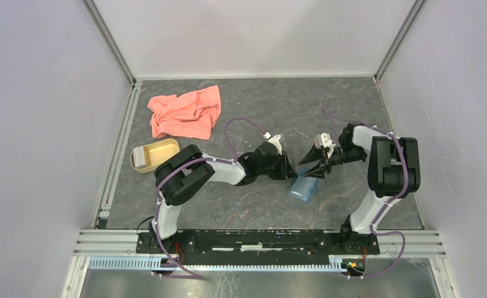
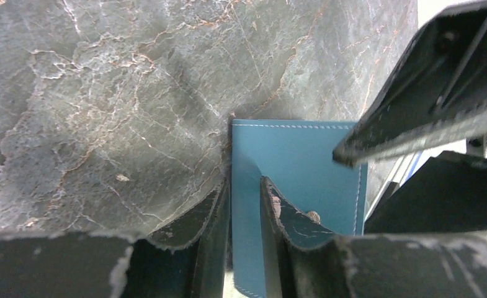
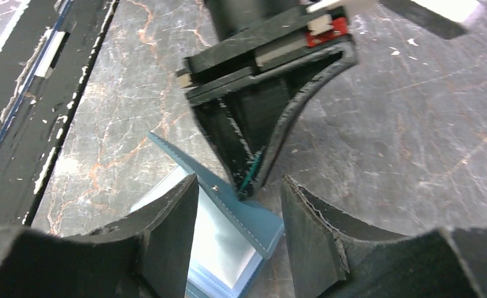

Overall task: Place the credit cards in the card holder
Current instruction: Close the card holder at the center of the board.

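The teal card holder [image 1: 303,187] lies open on the table between the two grippers. My left gripper [image 2: 245,202] is shut on its teal cover flap [image 2: 293,158] and holds the flap raised on edge. In the right wrist view the holder [image 3: 253,226] shows a pale glossy inside [image 3: 219,242], with the left gripper [image 3: 248,186] pinching the flap just beyond. My right gripper [image 3: 237,208] is open and empty, its jaws straddling the holder from just above. A pale flat thing [image 1: 140,158] stands in the tan dish [image 1: 163,151]; I cannot tell whether it is a card. No gold or dark card shows.
A salmon-pink cloth [image 1: 186,112] lies crumpled at the back left, behind the tan dish. The grey marbled table is walled on three sides. A metal rail [image 1: 259,239] with the arm bases runs along the near edge.
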### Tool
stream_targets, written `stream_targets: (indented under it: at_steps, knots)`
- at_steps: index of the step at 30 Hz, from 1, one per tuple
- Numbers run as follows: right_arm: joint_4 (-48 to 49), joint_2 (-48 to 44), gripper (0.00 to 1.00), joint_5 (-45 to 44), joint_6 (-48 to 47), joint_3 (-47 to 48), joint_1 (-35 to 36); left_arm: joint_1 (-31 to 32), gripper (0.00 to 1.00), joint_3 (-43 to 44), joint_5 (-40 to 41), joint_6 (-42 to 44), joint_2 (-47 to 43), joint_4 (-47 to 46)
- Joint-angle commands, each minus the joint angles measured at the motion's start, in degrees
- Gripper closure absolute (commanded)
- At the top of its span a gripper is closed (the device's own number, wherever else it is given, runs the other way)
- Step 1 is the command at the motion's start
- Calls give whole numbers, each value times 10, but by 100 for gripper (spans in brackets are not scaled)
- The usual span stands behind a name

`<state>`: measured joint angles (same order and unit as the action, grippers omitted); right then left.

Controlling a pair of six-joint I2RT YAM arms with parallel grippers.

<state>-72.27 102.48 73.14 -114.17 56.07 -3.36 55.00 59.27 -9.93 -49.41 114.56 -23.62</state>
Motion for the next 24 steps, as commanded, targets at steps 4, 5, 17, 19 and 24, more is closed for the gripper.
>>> stream_targets:
  at_steps: [4, 5, 17, 19, 24]
  knots:
    - [4, -28, 40, -21, 101, 65, -14, 24, 69, 7, 13, 37, -27, 0]
    - [7, -31, 40, -28, 118, 70, -14, 28, 69, 9, 15, 38, -28, 2]
    - [104, -131, 43, -119, 354, 88, -30, 73, 68, 52, 85, 83, -35, 89]
    - [194, -183, 47, -172, 472, 51, -34, 84, 67, 77, 120, 105, -33, 136]
    - [302, -329, 32, -264, 552, -75, -38, 115, 66, 112, 181, 138, -28, 180]
